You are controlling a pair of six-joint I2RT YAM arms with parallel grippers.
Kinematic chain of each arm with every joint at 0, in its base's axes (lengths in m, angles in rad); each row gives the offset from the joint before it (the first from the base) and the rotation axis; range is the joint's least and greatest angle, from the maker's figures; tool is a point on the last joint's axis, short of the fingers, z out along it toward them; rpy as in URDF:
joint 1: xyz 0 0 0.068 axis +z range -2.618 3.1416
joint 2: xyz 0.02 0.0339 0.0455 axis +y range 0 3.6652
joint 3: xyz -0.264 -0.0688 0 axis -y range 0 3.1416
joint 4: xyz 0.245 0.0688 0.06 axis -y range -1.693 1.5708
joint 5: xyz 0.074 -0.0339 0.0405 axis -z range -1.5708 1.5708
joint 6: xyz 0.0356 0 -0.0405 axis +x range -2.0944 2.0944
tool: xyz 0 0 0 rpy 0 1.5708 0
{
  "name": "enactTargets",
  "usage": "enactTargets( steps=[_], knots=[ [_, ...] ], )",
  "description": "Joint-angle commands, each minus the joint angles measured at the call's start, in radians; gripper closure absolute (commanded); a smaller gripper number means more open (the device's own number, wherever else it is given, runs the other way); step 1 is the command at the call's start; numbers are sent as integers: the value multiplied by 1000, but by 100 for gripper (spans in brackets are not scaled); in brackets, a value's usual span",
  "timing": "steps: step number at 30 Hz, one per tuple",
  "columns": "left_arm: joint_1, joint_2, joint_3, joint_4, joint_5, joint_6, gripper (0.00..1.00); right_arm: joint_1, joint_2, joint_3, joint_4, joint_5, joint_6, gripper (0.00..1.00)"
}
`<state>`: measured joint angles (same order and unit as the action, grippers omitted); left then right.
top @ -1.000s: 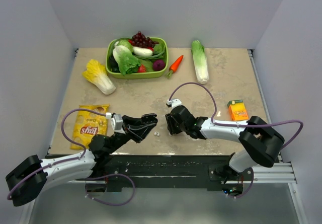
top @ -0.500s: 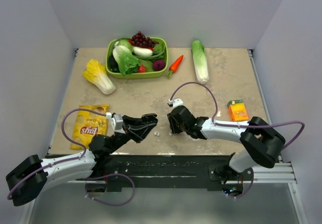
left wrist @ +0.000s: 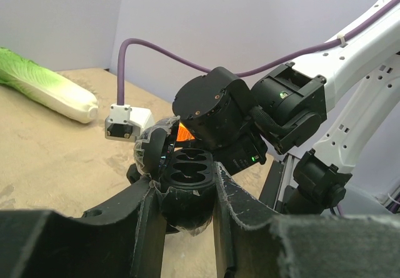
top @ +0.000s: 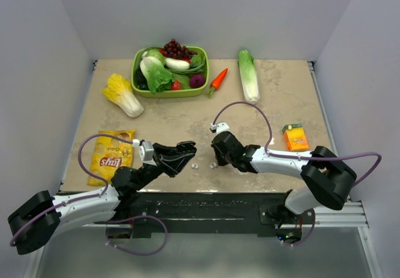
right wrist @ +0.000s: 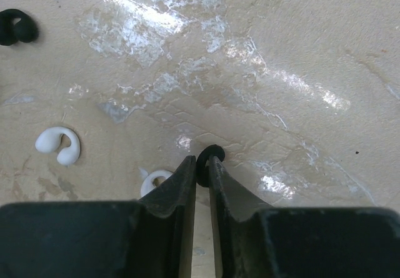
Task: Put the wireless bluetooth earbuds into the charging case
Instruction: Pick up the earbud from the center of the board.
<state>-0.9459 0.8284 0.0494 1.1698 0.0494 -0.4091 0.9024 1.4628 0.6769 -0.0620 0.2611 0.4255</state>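
Observation:
My left gripper (left wrist: 185,189) is shut on a black charging case (left wrist: 189,168), not a white one. Its lid (left wrist: 153,148) stands open and its slots look empty. It is held above the table near the front edge, and also shows in the top view (top: 180,153). My right gripper (right wrist: 202,165) is low over the table and shut on a tiny black ring-shaped earbud (right wrist: 210,152). Two white C-shaped earbuds (right wrist: 58,147) (right wrist: 154,181) lie just left of its fingers. Another black bud (right wrist: 15,27) lies farther off. Small white buds show in the top view (top: 195,165) between the grippers.
A green basket (top: 168,94) of vegetables stands at the back. A carrot (top: 217,79) and a long cabbage (top: 249,75) lie right of it, a yellow cabbage (top: 123,94) left. A chips bag (top: 111,158) lies front left. An orange juice box (top: 295,137) lies right.
My right gripper has shifted slightly right, uncovering a white bud beside it. The left arm and the case have barely moved.

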Motion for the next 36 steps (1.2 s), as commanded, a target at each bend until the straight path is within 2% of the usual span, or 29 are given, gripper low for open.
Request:
enactTargets(
  steps=[1,3,7,14,19,26,29,36],
  knots=[
    [-7,1,-166,100,7,-5,100,-3,-25,7,-9,38,2,87],
    [-7,-2,-164,100,9,-8,100,-3,-18,7,-12,38,4,88],
    [-7,-3,-166,99,9,-8,100,-3,-15,10,-13,41,4,79],
    [-7,-8,-169,99,10,-10,100,-5,2,15,-16,44,6,77],
    [-7,-14,-171,96,9,-10,100,-3,5,15,-18,44,7,69],
    [-7,-14,-172,96,10,-10,100,-3,5,16,-24,53,12,75],
    [-8,-14,-172,96,12,-10,100,-3,-2,15,-29,61,19,82],
    [-7,-8,-166,96,12,-8,100,-3,-15,19,-56,78,25,83]
  ],
)
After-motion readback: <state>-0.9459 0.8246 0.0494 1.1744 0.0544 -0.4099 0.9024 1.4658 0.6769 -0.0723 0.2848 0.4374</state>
